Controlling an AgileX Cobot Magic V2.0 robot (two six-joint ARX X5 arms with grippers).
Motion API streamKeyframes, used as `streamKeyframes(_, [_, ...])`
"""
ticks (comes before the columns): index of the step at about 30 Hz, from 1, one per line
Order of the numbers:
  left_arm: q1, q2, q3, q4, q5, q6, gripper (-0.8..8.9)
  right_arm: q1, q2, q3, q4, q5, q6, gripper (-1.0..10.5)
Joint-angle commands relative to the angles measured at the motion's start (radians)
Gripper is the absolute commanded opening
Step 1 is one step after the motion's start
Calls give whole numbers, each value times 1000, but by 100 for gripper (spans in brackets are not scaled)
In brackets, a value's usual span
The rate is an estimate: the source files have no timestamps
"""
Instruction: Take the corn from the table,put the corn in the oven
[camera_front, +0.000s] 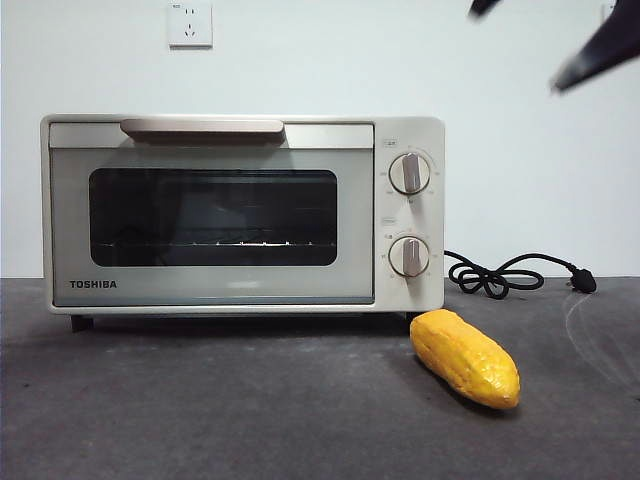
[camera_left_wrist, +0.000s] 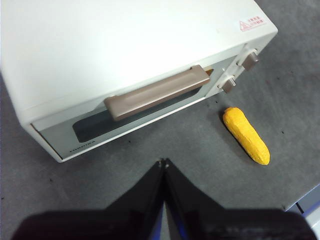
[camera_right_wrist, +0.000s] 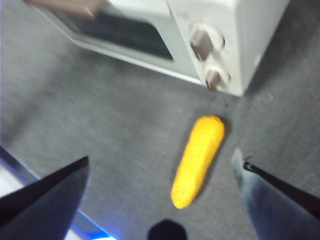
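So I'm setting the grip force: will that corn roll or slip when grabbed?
The corn is a tapered, rounded cob lying on its side on the flat table, so a nudge would probably roll it. Its glossy skin may slip, though the kernel rows should give the open right gripper some bite.

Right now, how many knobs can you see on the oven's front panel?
2. Both sit on the oven's control strip beside the glass door: the upper knob near the top, the lower knob straight beneath it. None looks hidden.
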Motion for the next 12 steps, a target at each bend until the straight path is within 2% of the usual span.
streamKeyframes(1, [-6,5,1,0,-3,16,-6,50,60,1,3,49,5,514])
streamKeyframes(8, [-6,8,1,1,-4,19,-5,113,204,1,11,119,13,512])
streamKeyframes(12, [-6,8,1,2,-4,23,-5,113,282,1,15,122,12,505])
